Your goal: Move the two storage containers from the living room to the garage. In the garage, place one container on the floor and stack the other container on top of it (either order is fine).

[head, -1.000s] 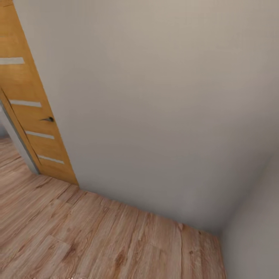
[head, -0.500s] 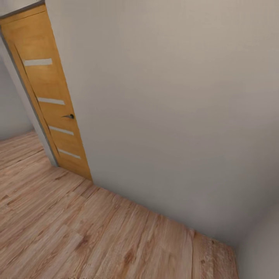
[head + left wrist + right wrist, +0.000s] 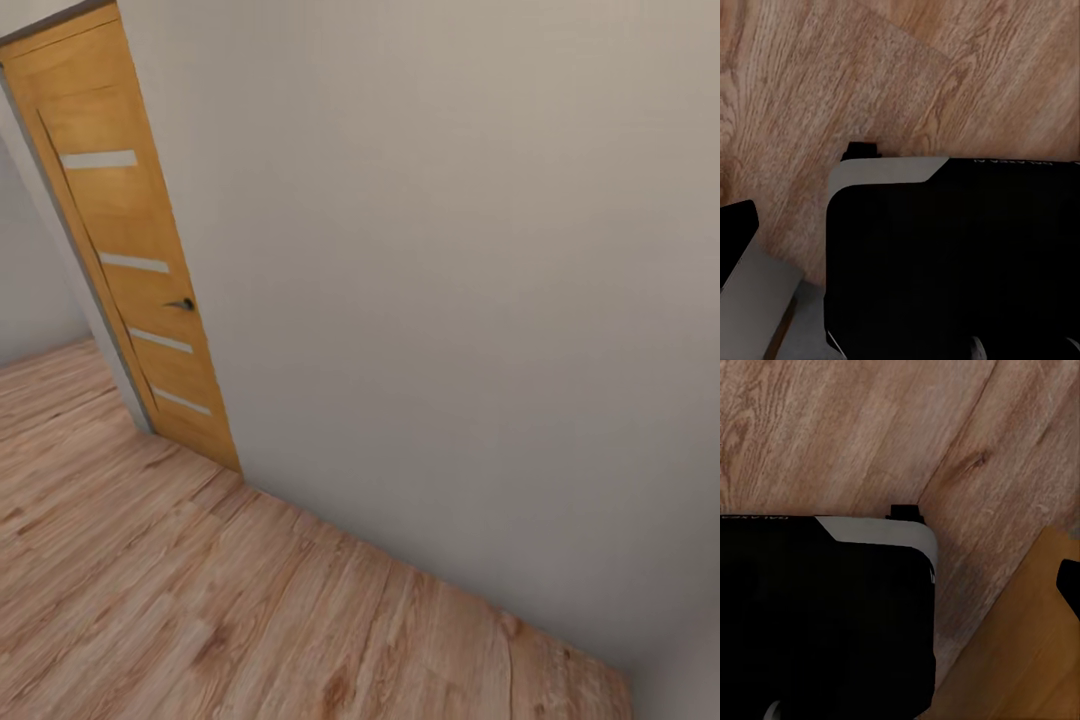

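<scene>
The storage containers are out of view, and so is the garage. I face a plain grey-white wall (image 3: pixel 450 300) that meets a light wood plank floor (image 3: pixel 200 600). Both wrist views look down past my own black, grey-edged base (image 3: pixel 945 255) (image 3: pixel 825 615) onto the same plank floor (image 3: pixel 810 90) (image 3: pixel 870 427).
An orange-brown wooden door (image 3: pixel 130 260) with pale horizontal strips and a small dark handle (image 3: pixel 182 304) stands at the left, with an opening beside it. A second wall (image 3: pixel 690 680) closes the corner at the lower right. A tan-orange flat surface (image 3: pixel 1020 660) lies beside my base.
The whole head picture has shifted, so the camera has moved: the door now sits further right and shows more fully, and the wall corner has slid toward the lower right.
</scene>
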